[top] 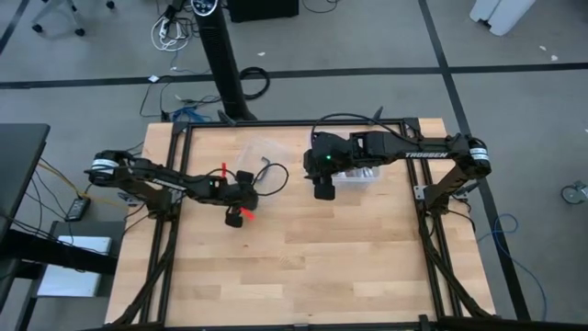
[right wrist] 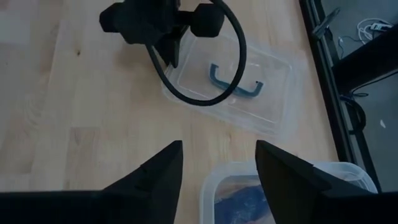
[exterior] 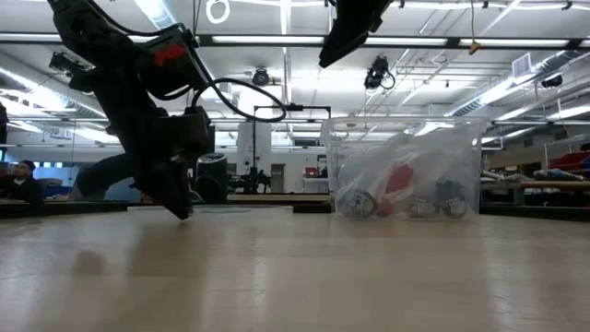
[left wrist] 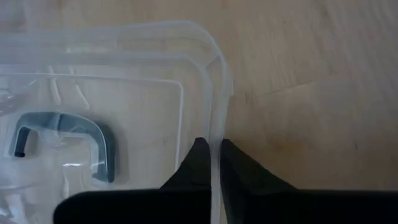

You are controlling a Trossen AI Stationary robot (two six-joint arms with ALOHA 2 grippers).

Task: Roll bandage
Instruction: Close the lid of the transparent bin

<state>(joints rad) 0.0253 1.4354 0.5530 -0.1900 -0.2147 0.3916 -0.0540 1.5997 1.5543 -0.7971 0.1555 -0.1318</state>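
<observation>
A clear plastic lid (right wrist: 249, 87) with a grey-blue handle (left wrist: 68, 140) lies flat on the table, left of a clear container (exterior: 406, 171). My left gripper (left wrist: 216, 163) is shut on the lid's rim, its fingertips down at the tabletop (exterior: 180, 207). Dark blue fabric, the bandage (right wrist: 242, 202), shows inside the container, under my right gripper (right wrist: 217, 165). That gripper hangs open above the container (top: 358, 175) and touches nothing. My left gripper pinches the lid's raised rim (left wrist: 216, 134) between its two fingers, on a side edge close to a rounded corner (right wrist: 169, 59). One finger is inside the rim and one outside. The fingers slant down from the table's left. The lid lies on the table.
The container also holds clear bags and a red item (exterior: 398, 184). A black cable (right wrist: 205, 68) loops from the left arm over the lid. Bare wooden tabletop (top: 303, 267) stretches toward the near edge.
</observation>
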